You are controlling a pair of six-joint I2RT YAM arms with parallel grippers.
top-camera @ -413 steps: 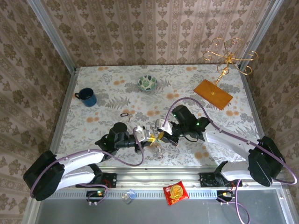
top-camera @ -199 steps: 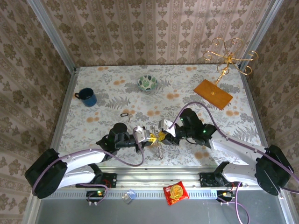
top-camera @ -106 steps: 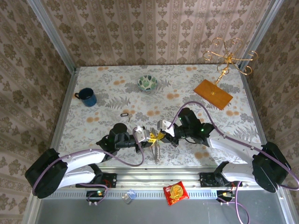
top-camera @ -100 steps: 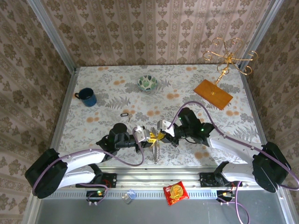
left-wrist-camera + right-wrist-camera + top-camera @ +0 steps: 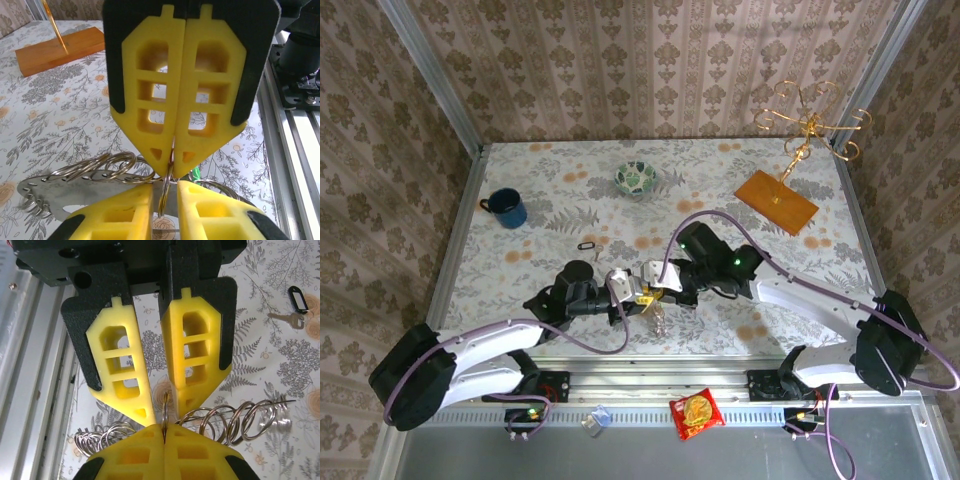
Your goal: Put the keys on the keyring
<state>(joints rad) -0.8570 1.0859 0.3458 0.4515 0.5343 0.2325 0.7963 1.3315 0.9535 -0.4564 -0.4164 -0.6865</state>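
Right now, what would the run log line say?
left claw ajar, straddling keyring | right claw shut on keyring

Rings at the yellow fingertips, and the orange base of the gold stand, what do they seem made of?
Rings: likely steel wire, silvery, polished, with bright glints. Base: probably varnished wood, flat orange-brown slab with slight sheen; grain isn't clear.
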